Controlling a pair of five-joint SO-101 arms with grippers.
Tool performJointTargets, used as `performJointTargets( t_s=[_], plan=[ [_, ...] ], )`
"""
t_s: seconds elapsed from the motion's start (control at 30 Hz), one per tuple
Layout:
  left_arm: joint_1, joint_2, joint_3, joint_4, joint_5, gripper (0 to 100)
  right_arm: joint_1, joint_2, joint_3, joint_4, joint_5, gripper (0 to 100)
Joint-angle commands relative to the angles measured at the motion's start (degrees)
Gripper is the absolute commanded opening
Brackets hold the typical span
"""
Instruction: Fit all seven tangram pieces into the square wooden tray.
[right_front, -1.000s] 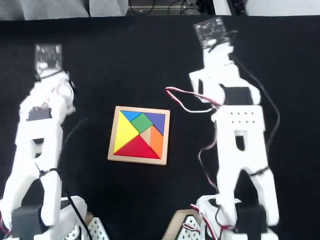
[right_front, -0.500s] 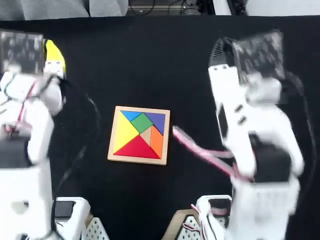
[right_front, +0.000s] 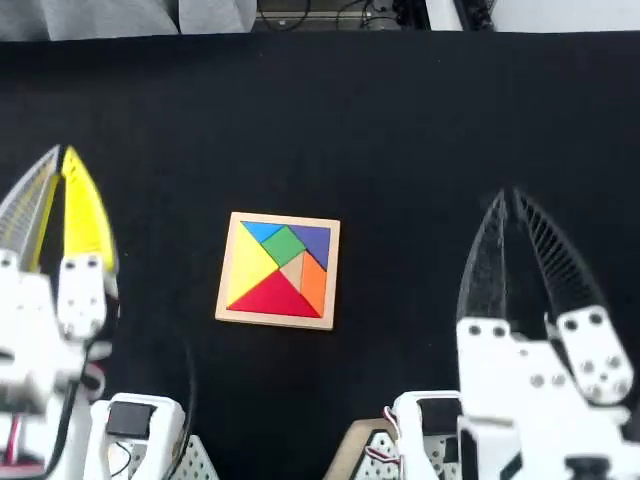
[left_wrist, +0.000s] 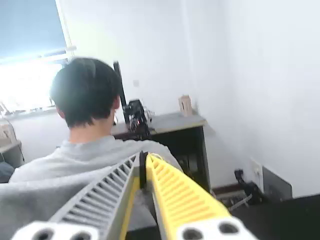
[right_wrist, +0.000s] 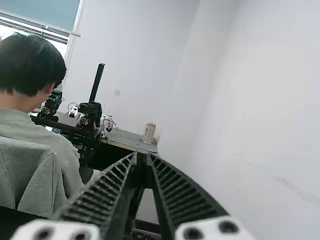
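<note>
Item: square wooden tray (right_front: 285, 217), lying flat on the black table (right_front: 400, 120), a little to the 9 o'clock side of the high view's centre and turned very slightly off square. Contents, all flush inside the rim and set edge to edge: large yellow triangle (right_front: 245, 268) at the tray's 9 o'clock; large red triangle (right_front: 272, 298) at 6 o'clock; small blue triangle (right_front: 261, 231) at 11 o'clock; green square (right_front: 285, 246) on its point at 12 o'clock, just above centre; purple triangle (right_front: 316, 240) in the 1 o'clock corner; orange piece (right_front: 315, 284) along the 4 o'clock side; pale tan triangle (right_front: 292, 272) at centre, between green, red and orange, too small to tell whether it is a piece or bare tray floor. Both grippers are well apart from the tray. Left gripper (right_front: 60, 152): tips at 10 o'clock from the tray, one yellow finger and one clear grey finger, pressed together at the tips and clenched on nothing. In the left wrist view the left gripper (left_wrist: 142, 156) shows the same two fingers meeting in a point. Right gripper (right_front: 506, 193): tips between 2 and 3 o'clock from the tray, two black ribbed fingers, likewise clenched and empty. In the right wrist view the right gripper (right_wrist: 141, 156) has its tips touching, with a white wall (right_wrist: 250, 100) beyond. Left arm base (right_front: 135, 420) and right arm base (right_front: 428, 415): white, at the table's 6 o'clock edge.
</note>
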Motion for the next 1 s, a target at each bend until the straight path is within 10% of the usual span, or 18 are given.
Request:
performJointTargets(
  t_s=[0.0,0.67,0.97],
  plan=[
    [0.40,-6.51,2.24,0.18,-0.53,3,0.88,-6.64,4.70,-0.09,0.35,1.2],
    [-11.21,-17.93,19.65,3.60,-0.44,3,5.54,-18.24,24.48,-0.79,0.35,1.2],
    [-11.12,-17.85,53.05,-26.64,-0.44,3,5.54,-18.24,56.13,-28.22,0.35,1.2]
  ],
)
